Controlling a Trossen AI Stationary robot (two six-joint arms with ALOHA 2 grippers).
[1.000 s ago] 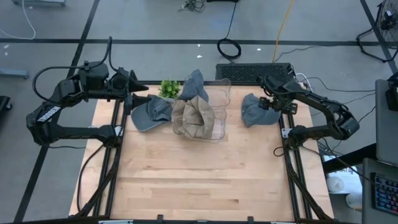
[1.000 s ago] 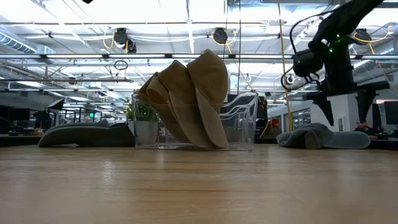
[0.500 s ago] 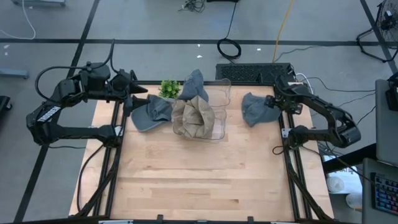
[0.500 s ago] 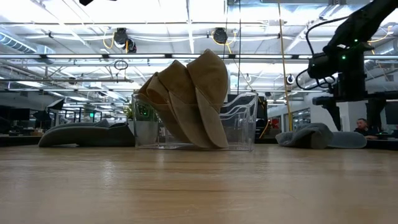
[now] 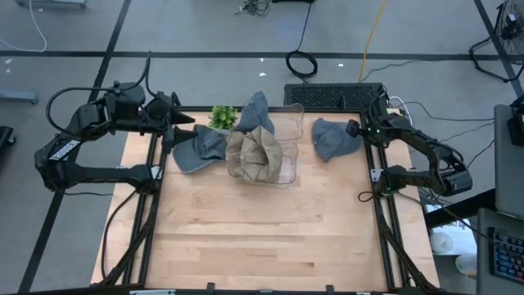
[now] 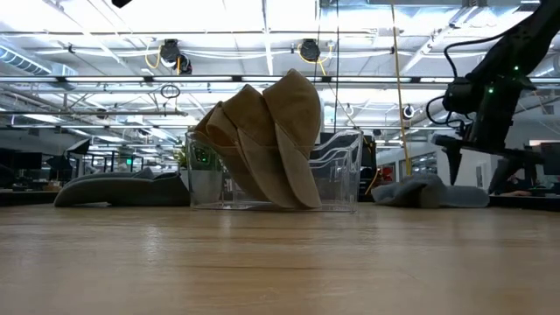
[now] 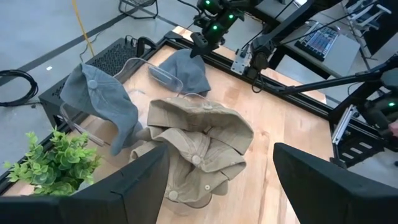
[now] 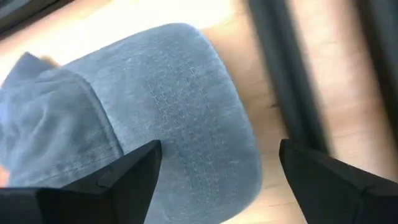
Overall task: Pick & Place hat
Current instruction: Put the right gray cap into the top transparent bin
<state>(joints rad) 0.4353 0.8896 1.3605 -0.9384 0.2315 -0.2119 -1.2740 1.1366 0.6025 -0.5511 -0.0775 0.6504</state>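
We see the right claw [image 5: 357,131] at the far right edge of the counter [image 5: 262,229], just beside a blue-grey hat [image 5: 332,138] that lies flat on the wood. Its fingers [image 8: 134,171] stand wide apart in the right wrist view, with the hat's stitched brim filling the space ahead of them; it has hold of nothing, though from these angles we cannot tell for sure whether a fingertip touches the fabric. In the low view this hat [image 6: 418,192] rests on the counter beneath the right arm.

The left claw [image 5: 182,129] hovers at the far left edge, its fingers [image 7: 134,183] also spread wide and empty. Just beside it lies a second blue-grey hat [image 5: 196,149], flat on the counter.

Between the two sits a clear bin [image 5: 286,160], near the far edge. Tan hats [image 5: 255,156] are piled in it and spill over its rim, and a third blue-grey hat [image 5: 255,111] leans over its far side. A small green plant [image 5: 223,115] stands just beside the bin, toward the left arm.
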